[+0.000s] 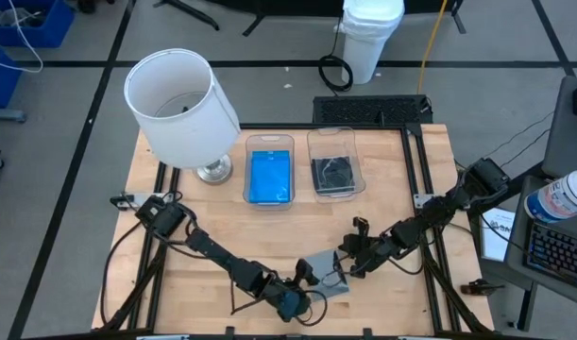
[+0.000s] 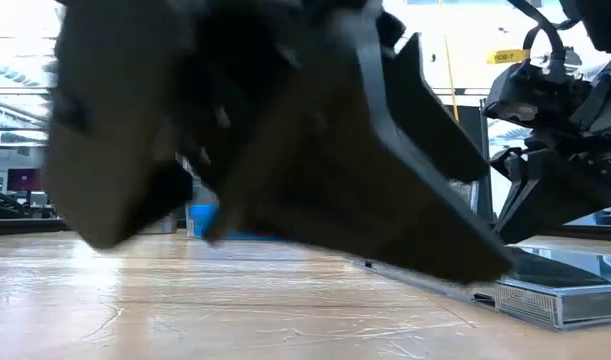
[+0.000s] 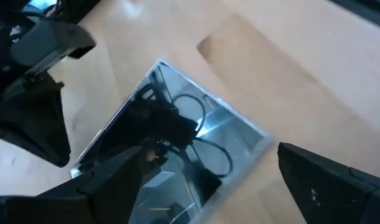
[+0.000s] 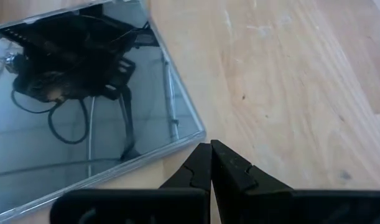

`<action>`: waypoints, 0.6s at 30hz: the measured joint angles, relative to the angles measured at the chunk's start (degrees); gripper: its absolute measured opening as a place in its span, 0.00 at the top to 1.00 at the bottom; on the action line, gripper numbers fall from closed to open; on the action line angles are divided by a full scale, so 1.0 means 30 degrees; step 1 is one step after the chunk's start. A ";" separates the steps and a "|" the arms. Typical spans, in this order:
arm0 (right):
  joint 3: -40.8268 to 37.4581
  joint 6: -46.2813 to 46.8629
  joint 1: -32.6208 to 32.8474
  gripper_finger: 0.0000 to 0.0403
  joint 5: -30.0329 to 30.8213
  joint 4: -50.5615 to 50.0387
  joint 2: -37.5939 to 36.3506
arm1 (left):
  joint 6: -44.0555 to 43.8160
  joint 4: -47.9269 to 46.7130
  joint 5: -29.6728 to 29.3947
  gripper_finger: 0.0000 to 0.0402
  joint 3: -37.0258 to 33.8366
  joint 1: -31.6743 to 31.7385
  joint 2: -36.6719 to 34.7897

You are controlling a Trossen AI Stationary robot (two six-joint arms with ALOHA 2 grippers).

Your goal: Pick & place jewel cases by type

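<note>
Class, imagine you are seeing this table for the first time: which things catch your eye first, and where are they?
A big white lamp stands at the table's far left corner. Beside it, two clear bins sit side by side, the left bin holding a bright blue case, the right bin a dark one. At the near edge, the open left gripper and shut right gripper flank a clear case lying flat.

the left arm reached from the table's 9 o'clock side down toward 6 o'clock, elbow low and wrist bent near the front edge. the left gripper (image 3: pixel 205 177) pointed downward, its two dark fingers (image 3: pixel 106 183) spread wide apart. the right arm reached from the 3 o'clock side in toward the table's centre-front, links folded low. the right gripper (image 4: pixel 211 163) sat just above the surface with its fingertips pressed together, nothing between them.
</note>
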 joint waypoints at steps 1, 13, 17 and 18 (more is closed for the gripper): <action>0.0000 -0.0061 0.0098 1.00 0.0010 0.0026 0.0000 | -0.0009 0.0227 0.0001 0.08 0.0000 0.0055 0.0097; 0.2081 0.3798 0.2804 1.00 -0.2065 -0.5676 -0.0233 | -0.0724 0.0337 0.0259 0.02 0.0008 0.0368 0.0178; 0.2727 0.5264 0.4087 1.00 -0.3749 -0.6085 -0.0233 | -0.0672 0.0354 0.0233 0.02 0.0013 0.0375 0.0178; 0.2777 0.5616 0.4363 1.00 -0.4144 -0.5943 -0.0233 | -0.0652 0.0346 0.0174 0.02 0.0008 0.0375 0.0178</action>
